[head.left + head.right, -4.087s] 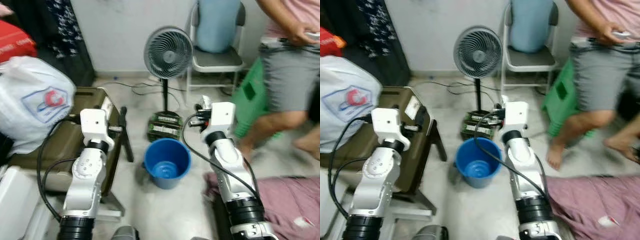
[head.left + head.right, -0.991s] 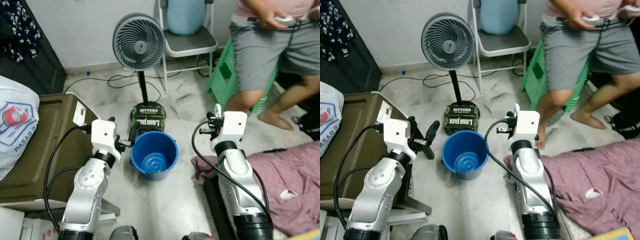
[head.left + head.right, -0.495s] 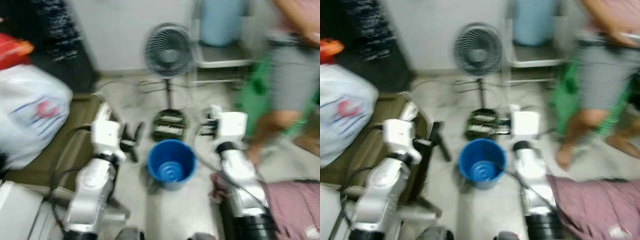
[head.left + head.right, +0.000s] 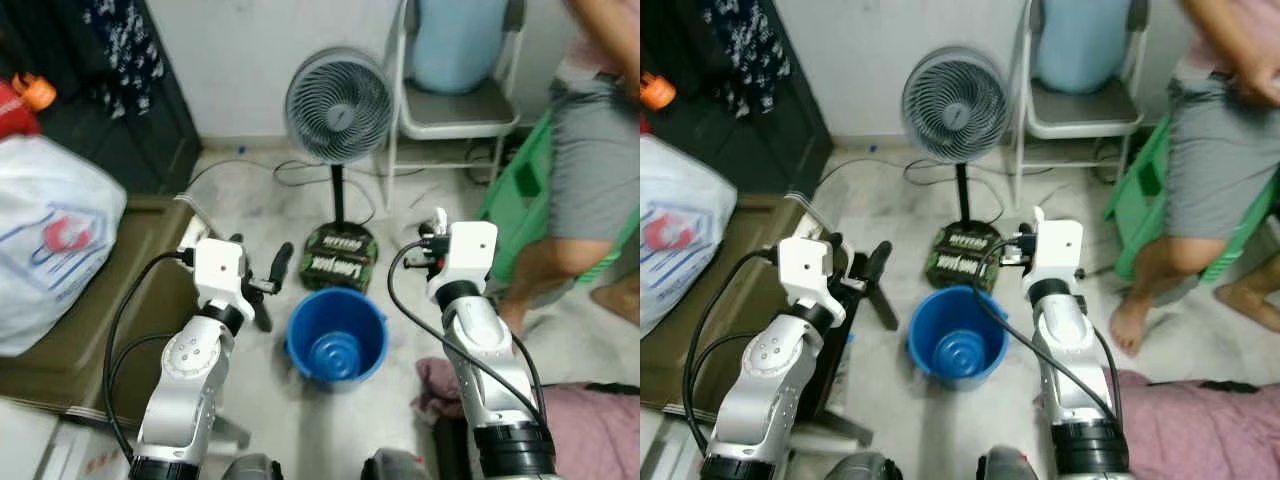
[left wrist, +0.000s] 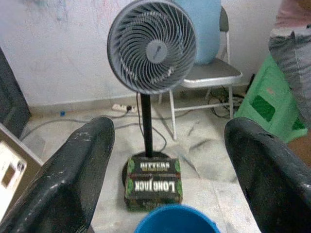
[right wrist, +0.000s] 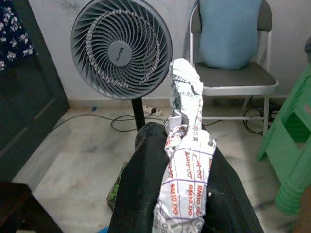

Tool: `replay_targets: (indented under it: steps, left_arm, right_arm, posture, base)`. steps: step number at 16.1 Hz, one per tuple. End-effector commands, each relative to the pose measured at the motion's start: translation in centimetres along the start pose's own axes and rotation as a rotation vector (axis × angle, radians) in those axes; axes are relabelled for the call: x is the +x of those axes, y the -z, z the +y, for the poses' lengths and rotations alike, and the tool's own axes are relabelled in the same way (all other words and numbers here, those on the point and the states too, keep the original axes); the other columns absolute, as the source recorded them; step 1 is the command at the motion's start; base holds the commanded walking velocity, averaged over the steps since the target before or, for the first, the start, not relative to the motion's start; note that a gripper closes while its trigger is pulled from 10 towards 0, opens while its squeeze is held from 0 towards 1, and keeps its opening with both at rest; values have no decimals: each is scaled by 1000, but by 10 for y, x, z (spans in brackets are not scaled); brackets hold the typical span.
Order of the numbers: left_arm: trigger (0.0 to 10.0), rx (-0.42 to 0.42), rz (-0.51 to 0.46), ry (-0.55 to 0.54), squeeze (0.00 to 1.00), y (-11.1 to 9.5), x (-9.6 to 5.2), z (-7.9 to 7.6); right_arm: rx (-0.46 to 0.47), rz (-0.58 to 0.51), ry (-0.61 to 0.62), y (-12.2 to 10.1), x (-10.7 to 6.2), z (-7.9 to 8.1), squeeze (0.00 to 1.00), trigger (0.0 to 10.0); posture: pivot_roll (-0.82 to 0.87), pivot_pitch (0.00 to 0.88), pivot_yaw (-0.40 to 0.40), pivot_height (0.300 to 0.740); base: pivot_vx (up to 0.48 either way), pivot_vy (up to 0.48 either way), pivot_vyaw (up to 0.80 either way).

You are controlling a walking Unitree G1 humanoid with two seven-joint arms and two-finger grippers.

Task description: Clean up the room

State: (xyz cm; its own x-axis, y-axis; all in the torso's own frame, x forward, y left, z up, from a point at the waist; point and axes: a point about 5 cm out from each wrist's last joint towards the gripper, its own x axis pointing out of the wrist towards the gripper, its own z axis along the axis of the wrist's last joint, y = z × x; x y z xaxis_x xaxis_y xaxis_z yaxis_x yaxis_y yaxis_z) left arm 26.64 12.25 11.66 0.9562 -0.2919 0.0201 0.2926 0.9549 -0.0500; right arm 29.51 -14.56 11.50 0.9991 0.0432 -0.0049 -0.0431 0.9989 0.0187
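Observation:
A blue bucket [image 4: 336, 337] stands on the floor between my two arms, with nothing loose visible in it. My right gripper [image 6: 187, 194] is shut on a crumpled white paper wrapper with red print [image 6: 186, 145], which sticks up past the fingertips. It is held to the right of the bucket and a little above its rim [image 4: 432, 235]. My left gripper [image 5: 167, 184] is open wide with nothing between its fingers, and sits just left of the bucket [image 4: 272, 288].
A grey pedestal fan [image 4: 338, 105] stands behind the bucket, a green-black box [image 4: 338, 265] on its base. Behind are a folding chair [image 4: 455, 110], a green stool [image 4: 520, 190] and a person [image 4: 600, 170]. An olive case [image 4: 80, 330] with a white bag [image 4: 50, 240] is left; pink cloth [image 4: 590, 425] right.
The camera swung and blurred, then steadied, shifting the whole scene. Both arms keep much the same pose beside the bucket, the right still holding the wrapper. The person has stayed in place.

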Motion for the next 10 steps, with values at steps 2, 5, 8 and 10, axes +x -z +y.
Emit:
replay_targets:
  steps: [2,5,8,10]
  left_arm:
    - [10000,19,10,-48,0,1,-3,12]
    - [10000,25,12,-49,0,1,-2,12]
    - [10000,18,13,-58,0,2,-3,12]
    - [10000,19,12,-65,0,2,-3,13]
  right_arm:
    - [35,24,-20,2,1,9,0,10000]
    - [22,18,-16,1,2,8,0,10000]
    - [23,19,-13,2,1,7,0,10000]
    - [24,19,-16,2,2,8,0,10000]
  posture:
    - [-74,111,44,740]
    - [-75,109,45,740]
    - [-72,102,43,740]
    - [-69,100,43,740]
  base:
    - [0,0,-275]
    - [0,0,-800]
    - [0,0,-800]
    - [0,0,0]
